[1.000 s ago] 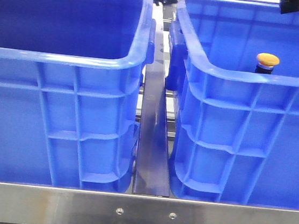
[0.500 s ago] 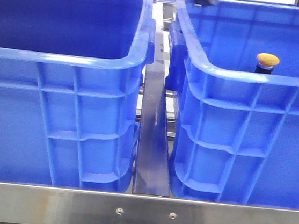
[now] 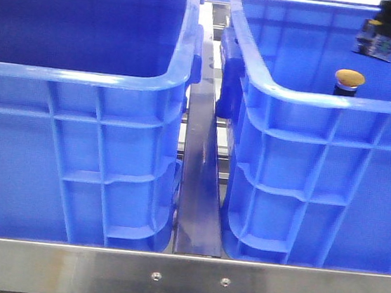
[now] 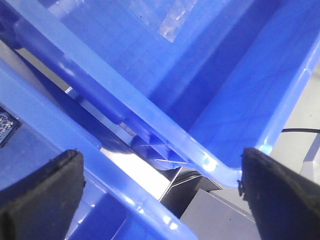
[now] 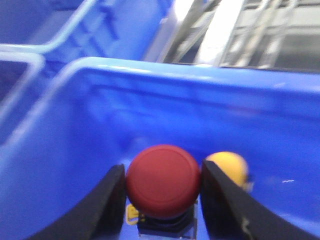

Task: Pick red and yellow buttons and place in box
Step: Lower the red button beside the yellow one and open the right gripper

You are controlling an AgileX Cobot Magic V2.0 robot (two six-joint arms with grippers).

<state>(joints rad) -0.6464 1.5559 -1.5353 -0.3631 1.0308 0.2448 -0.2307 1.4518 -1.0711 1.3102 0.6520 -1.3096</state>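
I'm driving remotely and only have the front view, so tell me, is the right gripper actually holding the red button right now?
Observer: Yes. In the right wrist view the right gripper has its fingers closed against both sides of the red button.
Operator: Where is the yellow one relative to it?
Observer: The yellow button sits just beyond the red cap, inside the right blue bin.
Operator: And the left gripper, anything in it?
Observer: No. The left gripper is open and empty, its pads spread over the rims where the two bins meet.
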